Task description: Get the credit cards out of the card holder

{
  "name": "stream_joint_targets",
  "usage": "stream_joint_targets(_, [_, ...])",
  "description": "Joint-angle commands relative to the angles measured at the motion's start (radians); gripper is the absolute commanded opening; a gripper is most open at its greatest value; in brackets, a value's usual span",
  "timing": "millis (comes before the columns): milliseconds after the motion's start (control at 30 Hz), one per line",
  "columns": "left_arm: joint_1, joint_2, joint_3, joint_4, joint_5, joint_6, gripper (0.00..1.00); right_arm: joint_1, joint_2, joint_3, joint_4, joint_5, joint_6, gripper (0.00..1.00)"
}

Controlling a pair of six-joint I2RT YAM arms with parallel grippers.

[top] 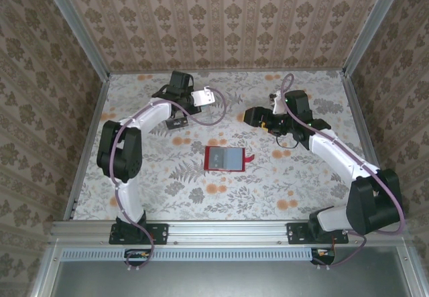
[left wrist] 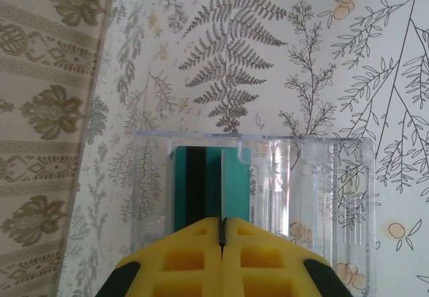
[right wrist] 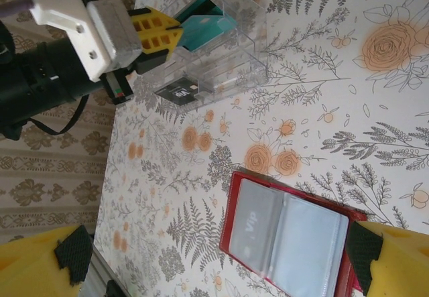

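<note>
card holder (top: 224, 157): lay open mid worktop (top: 301, 183), long axis parallel to the near edge.
right hand (top: 247, 116): nearer, just far-side of it, spread wide, empty.
left hand (right wrist: 175, 32): pinched shut on teal card (right wrist: 211, 25) above clear tray (right wrist: 234, 62).

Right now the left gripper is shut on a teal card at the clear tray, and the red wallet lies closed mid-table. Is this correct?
Not quite: the red wallet lies open, not closed; the right wrist view shows its clear sleeves facing up. The rest holds: the left gripper is shut on a teal card at the clear tray.
</note>
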Motion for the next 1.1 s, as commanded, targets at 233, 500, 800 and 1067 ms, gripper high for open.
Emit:
stream_joint_targets(233, [0.003,0.025,0.02,0.022,-0.017,0.02,0.12,-0.007,0.04,0.038,0.01,-0.032,0.003,1.0])
stream_joint_targets(500, [0.003,0.025,0.02,0.044,-0.057,0.018,0.18,-0.007,0.048,0.035,0.024,-0.043,0.016,1.0])
stream_joint_targets(800, [0.005,0.026,-0.005,0.148,-0.153,0.017,0.23,-0.006,0.05,0.023,0.046,-0.053,0.035,1.0])
stream_joint_targets(1067, [0.009,0.031,-0.004,0.167,-0.176,-0.001,0.24,-0.007,0.039,0.012,0.047,-0.056,0.041,1.0])
